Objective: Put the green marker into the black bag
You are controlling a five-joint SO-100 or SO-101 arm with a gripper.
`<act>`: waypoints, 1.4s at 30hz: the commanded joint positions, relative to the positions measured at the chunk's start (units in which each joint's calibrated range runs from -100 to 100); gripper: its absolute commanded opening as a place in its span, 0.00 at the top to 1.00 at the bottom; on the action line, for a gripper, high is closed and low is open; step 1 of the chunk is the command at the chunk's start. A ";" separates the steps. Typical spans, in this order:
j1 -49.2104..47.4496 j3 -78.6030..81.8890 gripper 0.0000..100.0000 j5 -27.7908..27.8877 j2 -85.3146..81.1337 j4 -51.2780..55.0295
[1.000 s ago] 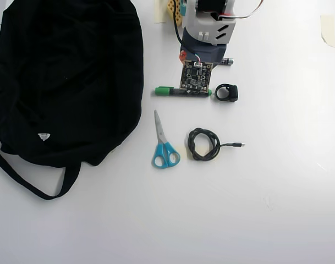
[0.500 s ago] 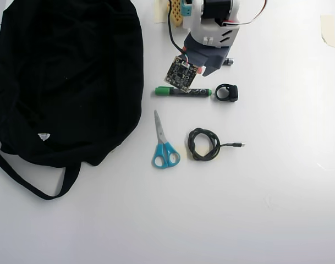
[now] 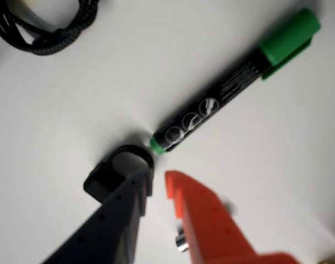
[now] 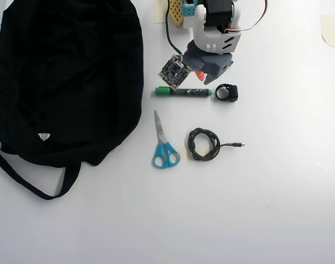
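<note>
The green marker lies flat on the white table, right of the black bag, with its green cap pointing toward the bag. In the wrist view the marker runs diagonally, cap at the upper right and small green end just ahead of my fingertips. My gripper has a dark finger and an orange finger with a narrow gap between them, holding nothing. In the overhead view the gripper hovers over the marker's right end. The bag is out of the wrist view.
A small black ring-shaped part sits just right of the marker's end, beside my dark finger in the wrist view. Blue-handled scissors and a coiled black cable lie below the marker. The bag's strap trails out at the lower left.
</note>
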 commanded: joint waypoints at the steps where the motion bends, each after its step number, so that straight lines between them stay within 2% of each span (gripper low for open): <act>1: -0.48 -0.34 0.88 -1.65 0.54 -0.57; 6: -0.85 -1.33 0.77 -3.80 5.52 -0.57; 17: -0.85 -9.14 0.73 -10.46 14.82 -1.77; 25: -0.18 -11.30 0.68 -13.29 21.21 -1.94; 35: 1.77 -9.68 0.67 -14.44 26.44 -10.21; 42: 2.52 -2.58 0.68 -14.76 25.44 -19.34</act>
